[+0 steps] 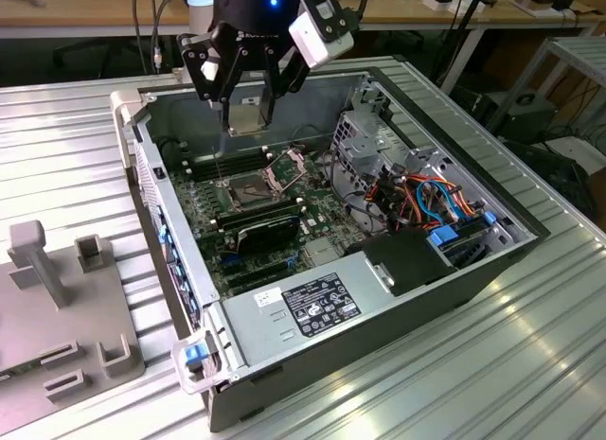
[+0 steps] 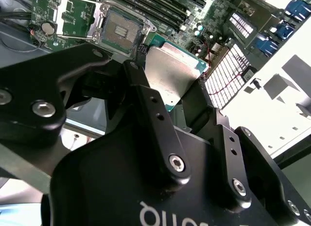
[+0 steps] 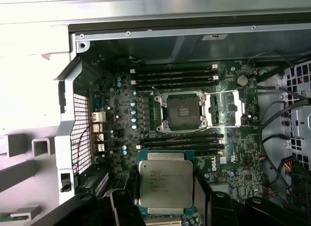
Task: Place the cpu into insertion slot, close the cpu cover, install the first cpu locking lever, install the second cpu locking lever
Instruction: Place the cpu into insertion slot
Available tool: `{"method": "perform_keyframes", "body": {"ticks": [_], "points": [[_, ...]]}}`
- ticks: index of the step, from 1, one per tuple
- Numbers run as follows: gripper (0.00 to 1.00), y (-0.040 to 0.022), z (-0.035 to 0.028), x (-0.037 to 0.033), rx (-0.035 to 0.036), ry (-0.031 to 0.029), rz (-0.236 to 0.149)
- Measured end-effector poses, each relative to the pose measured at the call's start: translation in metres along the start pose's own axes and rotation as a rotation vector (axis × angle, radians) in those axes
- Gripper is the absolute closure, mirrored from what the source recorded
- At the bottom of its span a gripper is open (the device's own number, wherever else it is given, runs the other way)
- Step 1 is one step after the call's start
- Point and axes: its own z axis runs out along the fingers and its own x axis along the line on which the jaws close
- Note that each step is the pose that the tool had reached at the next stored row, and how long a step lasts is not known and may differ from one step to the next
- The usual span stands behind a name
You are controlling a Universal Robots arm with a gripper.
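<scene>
My gripper hangs above the open computer case, shut on the cpu, a flat silver-grey square chip held by two opposite edges. In both wrist views the cpu sits between the black fingers. The insertion slot lies bare on the green board, below the chip and offset from it. Beside the slot the cpu cover is swung open on its hinge.
Long black memory sticks flank the slot on two sides. A black card, the power supply, coloured cables and a drive cage crowd the case. A grey fixture sits at the exterior view's left.
</scene>
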Motion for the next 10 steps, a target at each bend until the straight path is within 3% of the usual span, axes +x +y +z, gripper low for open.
{"method": "perform_keyframes", "body": {"ticks": [10], "points": [[0.45,0.0003,0.0001,-0.0039,0.0,0.0,0.0]]}}
